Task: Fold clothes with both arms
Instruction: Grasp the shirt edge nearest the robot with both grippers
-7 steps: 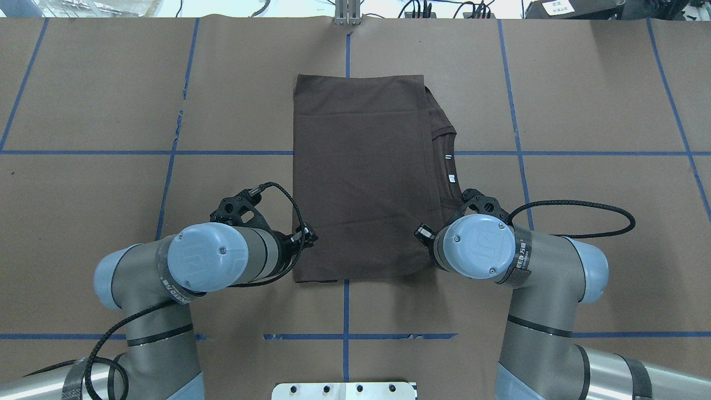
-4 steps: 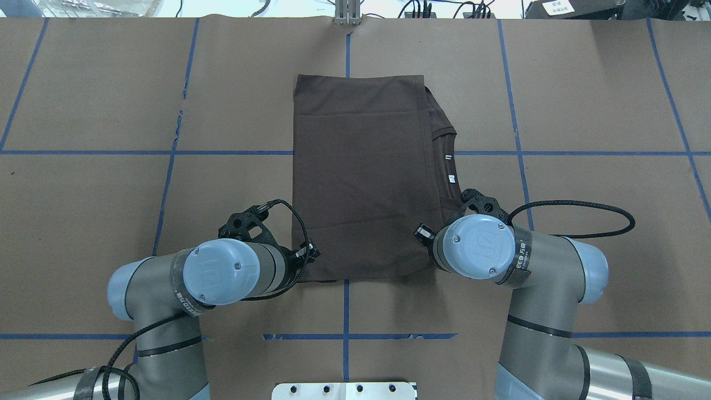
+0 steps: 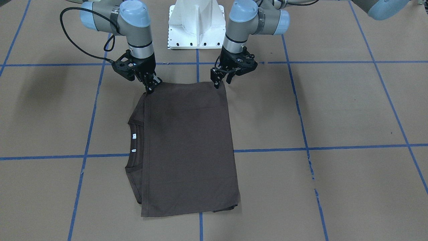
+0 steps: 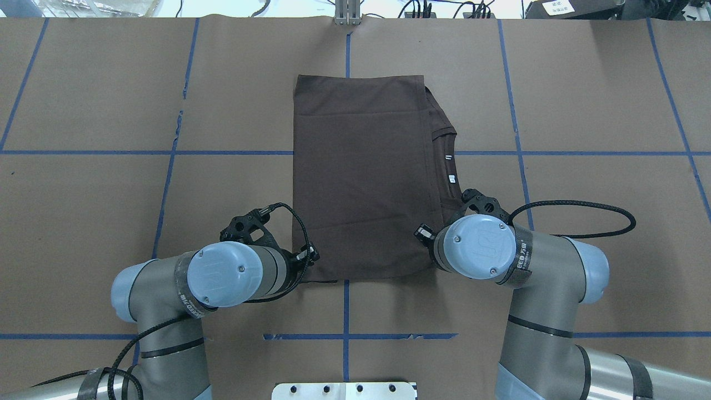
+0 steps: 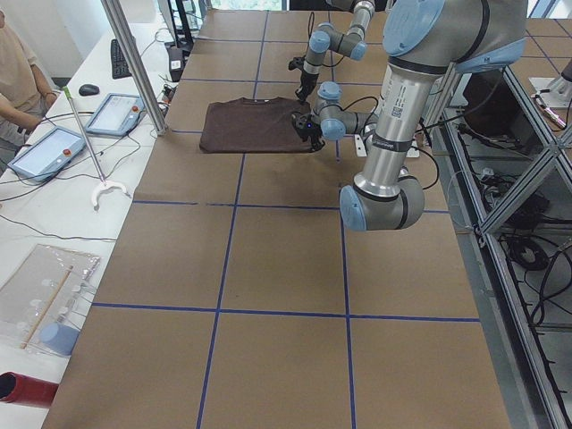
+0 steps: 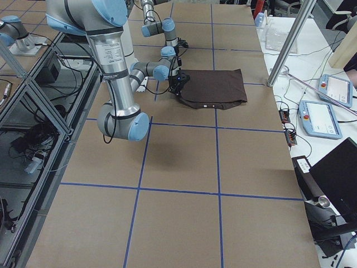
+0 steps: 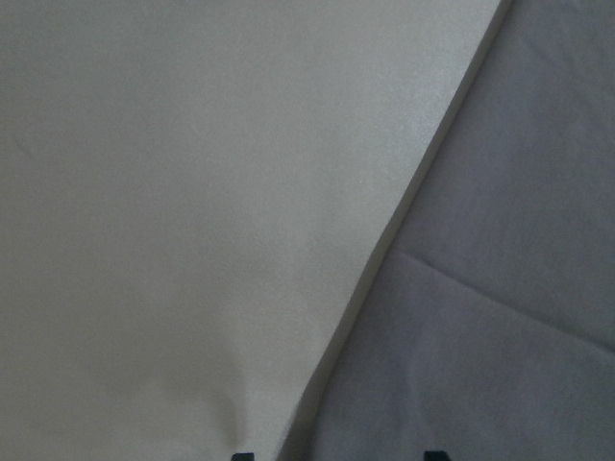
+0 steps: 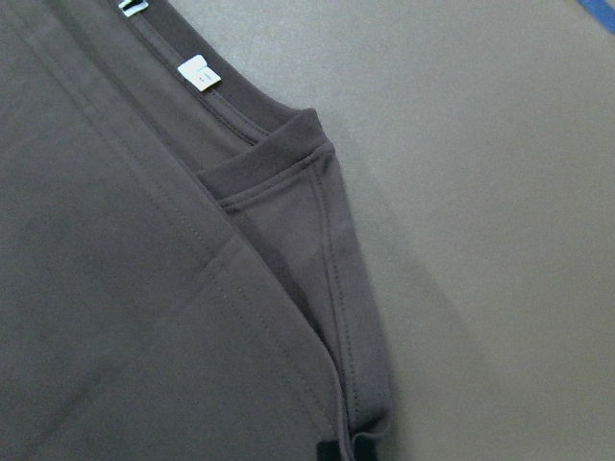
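The dark brown T-shirt [image 4: 361,178] lies folded into a rectangle mid-table, its collar [image 4: 444,161] and white labels [image 8: 197,72] showing along its right side. My right gripper [image 3: 150,88] sits at the shirt's near right corner, shut on the folded edge [image 8: 336,317] there. At the near left corner is my left gripper [image 3: 222,82], open and low. Its two fingertips stand apart in the left wrist view, with the shirt's edge [image 7: 404,240] between them. In the overhead view both wrists hide their fingers.
The brown table cover [image 4: 111,194] carries a grid of blue tape lines. The white pedestal base [image 3: 197,23] stands just behind the arms. A black cable [image 4: 583,205] loops beside the right wrist. A person and tablets [image 5: 49,147] are beyond the far edge, by a metal pole [image 5: 134,63].
My left arm has swung right and slightly back, bringing its gripper to the shirt's near left corner. The right arm and the shirt have not moved.
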`<state>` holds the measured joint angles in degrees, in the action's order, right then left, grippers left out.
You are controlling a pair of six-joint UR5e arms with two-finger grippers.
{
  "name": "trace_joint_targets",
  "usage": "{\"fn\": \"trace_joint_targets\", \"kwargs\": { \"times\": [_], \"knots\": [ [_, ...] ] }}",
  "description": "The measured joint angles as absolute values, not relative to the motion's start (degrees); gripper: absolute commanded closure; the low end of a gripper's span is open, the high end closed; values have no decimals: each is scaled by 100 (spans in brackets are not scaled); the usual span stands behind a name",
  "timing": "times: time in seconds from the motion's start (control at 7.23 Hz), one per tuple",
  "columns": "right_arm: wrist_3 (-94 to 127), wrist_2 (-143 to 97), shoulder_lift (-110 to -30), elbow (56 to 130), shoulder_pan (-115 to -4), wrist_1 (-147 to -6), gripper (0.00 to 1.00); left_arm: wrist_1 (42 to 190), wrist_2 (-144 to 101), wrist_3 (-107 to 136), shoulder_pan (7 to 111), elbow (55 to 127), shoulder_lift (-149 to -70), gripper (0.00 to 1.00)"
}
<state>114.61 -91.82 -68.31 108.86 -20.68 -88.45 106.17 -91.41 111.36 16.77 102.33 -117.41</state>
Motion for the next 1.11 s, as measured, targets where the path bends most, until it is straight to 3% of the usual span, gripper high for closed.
{"fn": "trace_joint_targets", "kwargs": {
  "times": [0.28,0.41,0.55,1.11],
  "knots": [
    [11461,-9177,-6814,10888,-2066,-8847,100,10617,-9141,11136,1649,10192,-11748,52],
    [11461,-9176,-6810,10901,-2066,-8846,100,10617,-9141,11136,1647,10173,-11753,70],
    [11461,-9176,-6810,10918,-2066,-8848,100,10619,-9141,11136,1644,10136,-11763,100],
    [11461,-9176,-6810,10963,-2071,-8851,100,10610,-9164,11052,1644,10095,-11837,100]
  ]
}}
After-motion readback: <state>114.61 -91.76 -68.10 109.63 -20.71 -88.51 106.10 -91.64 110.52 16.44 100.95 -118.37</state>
